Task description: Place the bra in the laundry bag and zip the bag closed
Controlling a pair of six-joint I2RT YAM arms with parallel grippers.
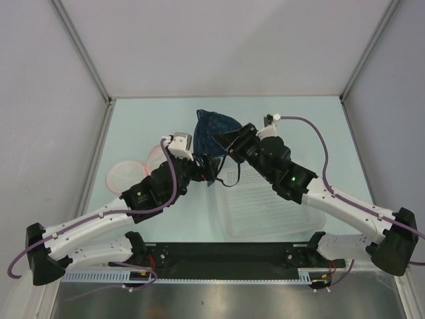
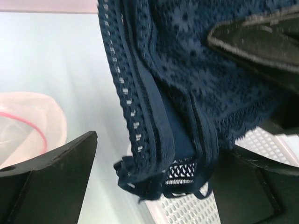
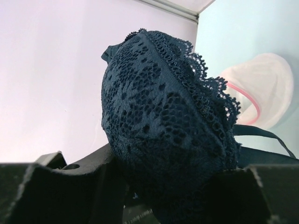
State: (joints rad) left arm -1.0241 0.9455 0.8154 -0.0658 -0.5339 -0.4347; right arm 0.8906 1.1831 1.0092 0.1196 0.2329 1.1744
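Pale grey walls (image 1: 219, 40) enclose a light blue-green tabletop (image 1: 146, 123), and both arms reach in toward its middle. Held up off the surface is the small dark navy-blue lace bra (image 1: 214, 126). The right fingers (image 3: 56, 191) are clamped on its lower part. In the right wrist view the rounded cup bulges up out of them, its scalloped edge toward the right and thin dark straps trailing off to the side.

The left fingers (image 2: 51, 182) stand spread wide just beneath the garment. Its banded, eyelet-trimmed edge and frilly end hang down between them, clear of the finger on the left of that view — whether it brushes the other I cannot tell.

The small, rounded, translucent white mesh, pink-rimmed laundry bag (image 1: 124, 175) lies on the tabletop to the left, partly hidden behind the left arm and well apart from the bra. A white perforated rectangular plastic basket (image 1: 265, 212) sits on the tabletop under the right arm.
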